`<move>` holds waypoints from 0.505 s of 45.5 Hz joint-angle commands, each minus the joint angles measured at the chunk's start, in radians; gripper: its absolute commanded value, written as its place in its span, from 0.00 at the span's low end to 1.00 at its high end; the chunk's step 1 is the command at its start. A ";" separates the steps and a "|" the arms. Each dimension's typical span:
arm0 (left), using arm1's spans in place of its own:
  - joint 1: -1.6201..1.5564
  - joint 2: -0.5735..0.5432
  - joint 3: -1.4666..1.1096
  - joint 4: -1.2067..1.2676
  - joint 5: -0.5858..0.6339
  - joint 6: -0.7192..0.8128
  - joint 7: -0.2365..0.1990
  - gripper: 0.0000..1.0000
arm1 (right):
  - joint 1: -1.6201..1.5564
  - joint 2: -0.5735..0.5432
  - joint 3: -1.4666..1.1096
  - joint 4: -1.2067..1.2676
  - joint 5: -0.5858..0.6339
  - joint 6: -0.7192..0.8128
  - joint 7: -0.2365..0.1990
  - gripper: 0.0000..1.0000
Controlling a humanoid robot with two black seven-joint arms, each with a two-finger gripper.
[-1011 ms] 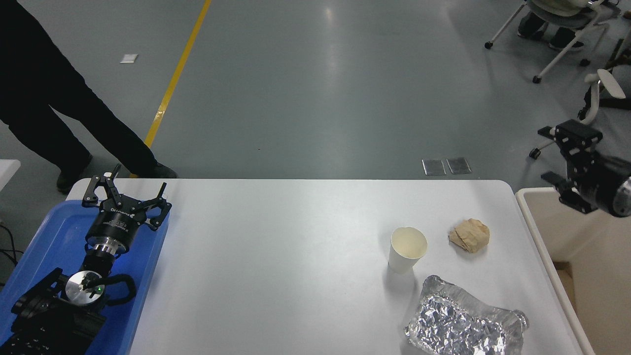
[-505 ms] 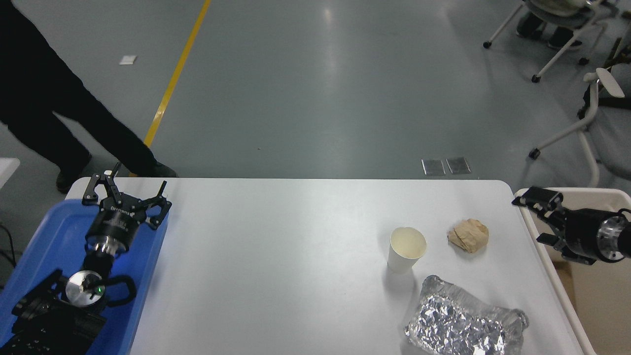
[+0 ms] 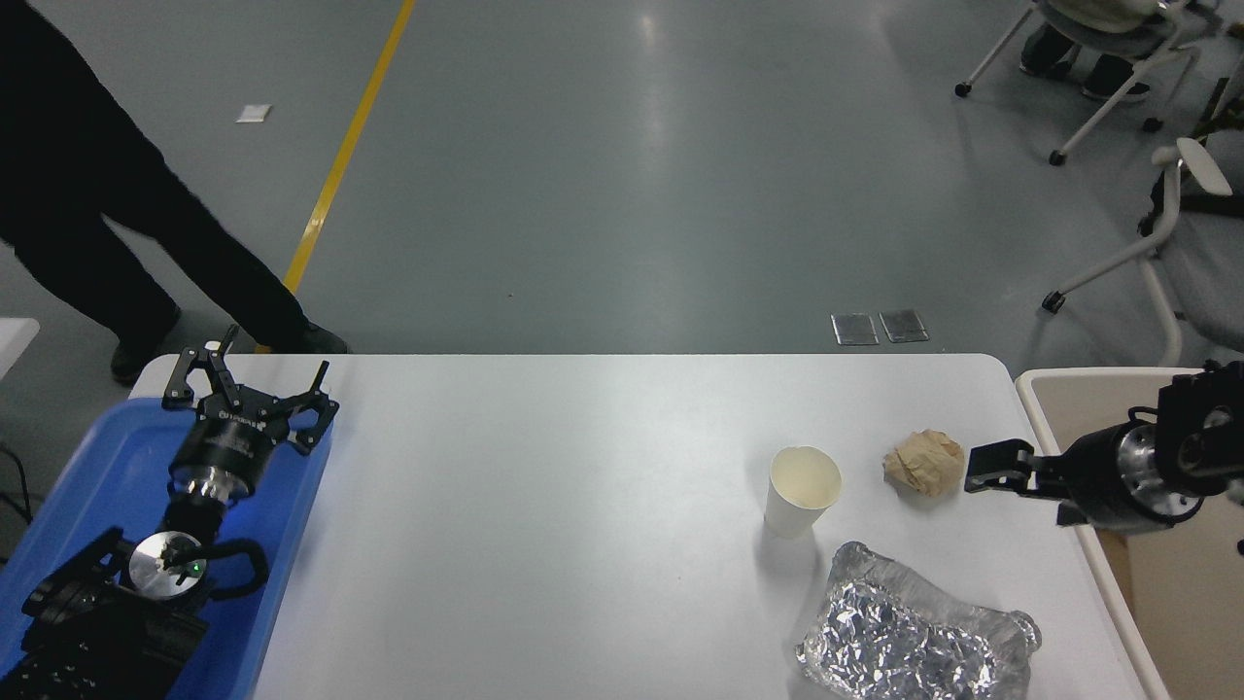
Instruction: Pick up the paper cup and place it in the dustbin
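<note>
The paper cup [image 3: 803, 491], white with a cream inside, stands upright on the white table [image 3: 583, 506], right of centre. The dustbin [image 3: 1036, 389], a large cream bin, sits off the table's right edge. My right gripper [image 3: 984, 467] reaches in from the right over the bin's rim and points left. It is just right of a crumpled brown paper ball [image 3: 923, 462] and well short of the cup. It holds nothing that I can see. My left gripper [image 3: 251, 387] stays parked and open over the blue tray [image 3: 97, 467] at the lower left.
A crinkled silver foil packet [image 3: 918, 647] lies near the front edge, just below the cup. A person's dark legs [image 3: 97, 224] stand beyond the table's far left corner. Wheeled chairs [image 3: 1118, 58] stand on the floor at the top right.
My right arm has come down from above the bin and swung left, over the bin's rim onto the table's right side, beside the brown ball. The cup and the left arm have not moved.
</note>
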State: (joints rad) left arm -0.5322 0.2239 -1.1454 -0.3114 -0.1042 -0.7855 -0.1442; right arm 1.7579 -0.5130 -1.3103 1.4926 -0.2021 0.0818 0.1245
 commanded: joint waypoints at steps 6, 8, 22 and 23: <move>0.000 0.000 0.000 0.000 0.000 0.000 0.000 0.99 | -0.136 0.080 -0.006 -0.121 -0.008 0.007 -0.049 1.00; 0.000 0.000 0.000 0.000 0.000 0.000 0.000 0.99 | -0.175 0.080 0.022 -0.141 -0.008 0.009 -0.052 1.00; 0.000 0.000 0.000 0.000 0.000 0.000 0.000 0.99 | -0.443 0.140 0.189 -0.348 -0.193 -0.013 -0.140 0.98; 0.000 0.000 0.000 0.000 0.000 0.000 0.000 0.99 | -0.461 0.146 0.198 -0.368 -0.209 -0.013 -0.143 0.98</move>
State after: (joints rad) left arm -0.5322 0.2240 -1.1459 -0.3114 -0.1043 -0.7854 -0.1442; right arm 1.4953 -0.4267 -1.2209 1.2934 -0.2767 0.0846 0.0407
